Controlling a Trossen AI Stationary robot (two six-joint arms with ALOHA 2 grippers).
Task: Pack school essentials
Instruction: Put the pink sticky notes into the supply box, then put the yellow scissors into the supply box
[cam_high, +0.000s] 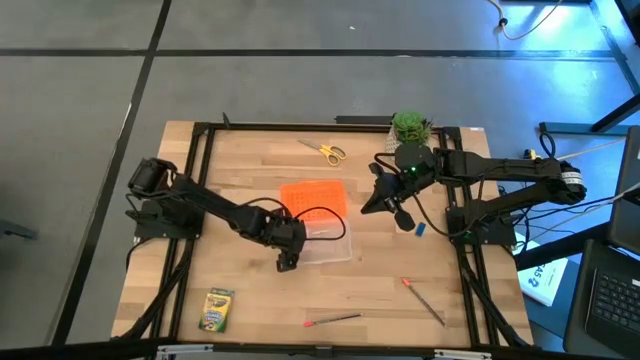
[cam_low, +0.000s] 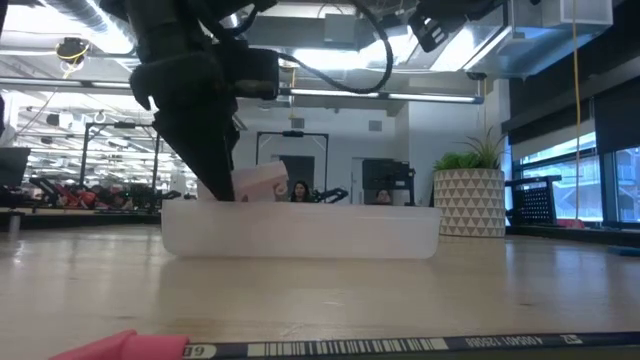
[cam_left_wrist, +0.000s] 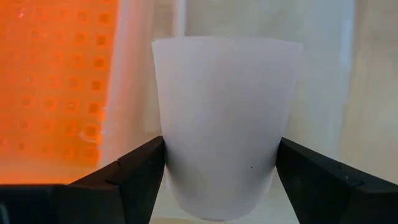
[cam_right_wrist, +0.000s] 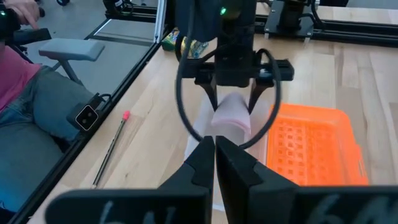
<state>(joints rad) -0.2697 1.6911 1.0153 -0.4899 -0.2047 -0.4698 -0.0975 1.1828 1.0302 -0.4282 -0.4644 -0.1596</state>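
Left end effector (cam_high: 287, 262): at the near-left corner of the clear case (cam_low: 300, 232), clenched on the pink pad (cam_left_wrist: 225, 124).
Pink pad: just above the case, between the two fingers (cam_left_wrist: 130, 180).
Right end effector (cam_high: 385, 203): up in the air right of the case, fingers pressed together, grasping nothing.
Orange lid (cam_high: 313, 196): beside the case, on the table (cam_high: 240, 160).
Scissors (cam_high: 326, 152): behind the lid.
Crayon box (cam_high: 217, 309): near-left of the case.

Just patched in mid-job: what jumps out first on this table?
The left gripper holds the pink pad over the clear case mid-table, beside its orange lid. The right gripper, shut and empty, hangs nearby. Scissors lie at the far edge, the crayon box at the near-left corner.
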